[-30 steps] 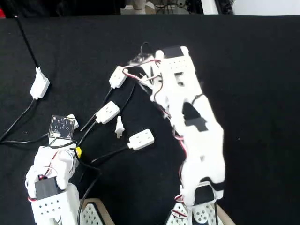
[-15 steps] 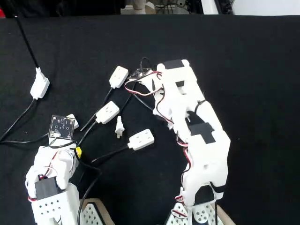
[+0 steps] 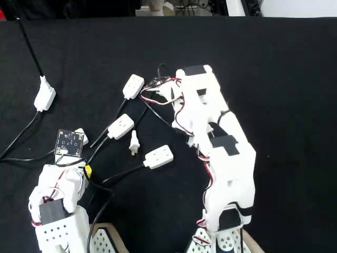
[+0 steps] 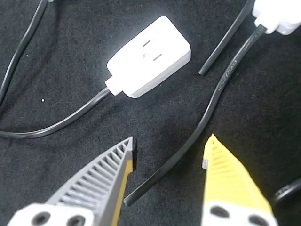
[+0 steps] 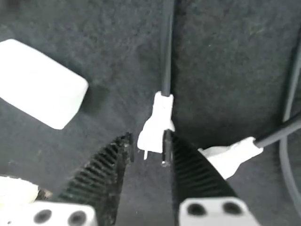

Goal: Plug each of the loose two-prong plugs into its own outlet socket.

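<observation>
In the right wrist view my right gripper [image 5: 146, 140] stands narrowly open over a white two-prong plug [image 5: 157, 123] on a black cord; the plug lies at its fingertips, close to one finger. A white outlet socket [image 5: 42, 103] lies just beside it, and a second white plug [image 5: 230, 153] on the other side. From above, that gripper [image 3: 160, 87] is next to the far outlet [image 3: 132, 86]. Two more outlets [image 3: 120, 126] [image 3: 159, 156] lie nearer, with a loose white plug [image 3: 134, 142] between them. My left gripper [image 4: 169, 141] is open above the cloth, short of an outlet [image 4: 148, 59].
A fourth outlet [image 3: 45, 96] at the far left has a black cord running into its top. Black cables [image 3: 121, 171] cross the cloth between the arms. The left arm [image 3: 58, 203] is at the near left. The right half of the black table [image 3: 284, 105] is bare.
The right arm has come down a little beside the far outlet. The left arm, outlets and loose plug have not moved.
</observation>
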Robot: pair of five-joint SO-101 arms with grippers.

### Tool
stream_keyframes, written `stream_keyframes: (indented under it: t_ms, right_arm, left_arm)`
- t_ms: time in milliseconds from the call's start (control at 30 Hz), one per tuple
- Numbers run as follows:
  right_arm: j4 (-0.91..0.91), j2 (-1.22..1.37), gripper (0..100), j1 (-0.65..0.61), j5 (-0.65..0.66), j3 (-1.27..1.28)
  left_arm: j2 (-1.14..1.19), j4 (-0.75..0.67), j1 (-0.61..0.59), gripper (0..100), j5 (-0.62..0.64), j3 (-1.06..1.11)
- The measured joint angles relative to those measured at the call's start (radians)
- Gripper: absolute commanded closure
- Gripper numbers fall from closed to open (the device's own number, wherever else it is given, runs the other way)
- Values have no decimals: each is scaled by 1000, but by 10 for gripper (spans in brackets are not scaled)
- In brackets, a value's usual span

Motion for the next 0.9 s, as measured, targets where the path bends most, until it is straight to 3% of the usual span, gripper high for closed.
stream_keyframes:
  t_ms: [267,433,633,767,900]
  right_arm:
    - [-8,72,898,3,0,-18]
    - [25,75,838,0,0,-9]
    - [14,74,892,-5,0,-3]
    - [-21,74,989,3,0,0]
    - [-35,75,987,8,0,-6]
  left_arm:
    - [0,0,0,762,0,0]
    - [0,0,0,762,0,0]
    - [0,0,0,762,0,0]
    - [0,0,0,762,0,0]
    - [0,0,0,762,0,0]
